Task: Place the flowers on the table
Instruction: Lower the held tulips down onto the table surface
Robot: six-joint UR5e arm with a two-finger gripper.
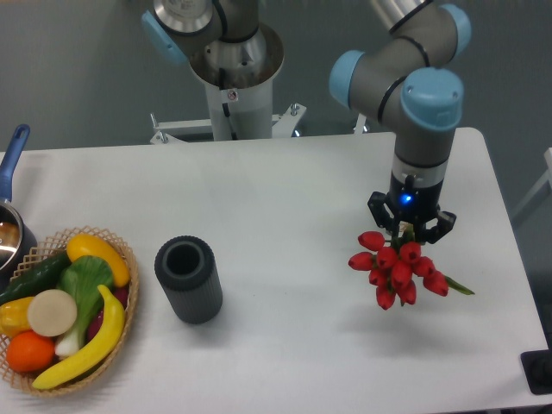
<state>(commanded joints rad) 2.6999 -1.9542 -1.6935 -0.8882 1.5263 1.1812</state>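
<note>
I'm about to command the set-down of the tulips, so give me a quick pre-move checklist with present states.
1. Grip: pincer is shut on the flowers, blooms hanging below it. Ok.
2. Landing spot: bare white table directly under and around the bunch. Ok.
3. Clearance from the vase: it stands well to the left, apart from the bunch. Ok.
4. Clearance from the basket: at the far left edge, out of the way. Ok.
5. Height above the table: a shadow lies below the bunch, but one view cannot settle the gap. Cannot tell.
6. Stem orientation: one stem pokes out to the right; the rest is hidden. Cannot tell.

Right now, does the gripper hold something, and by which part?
Yes: the gripper holds the flowers, its jaws closed on the stems just above the red heads.
</note>
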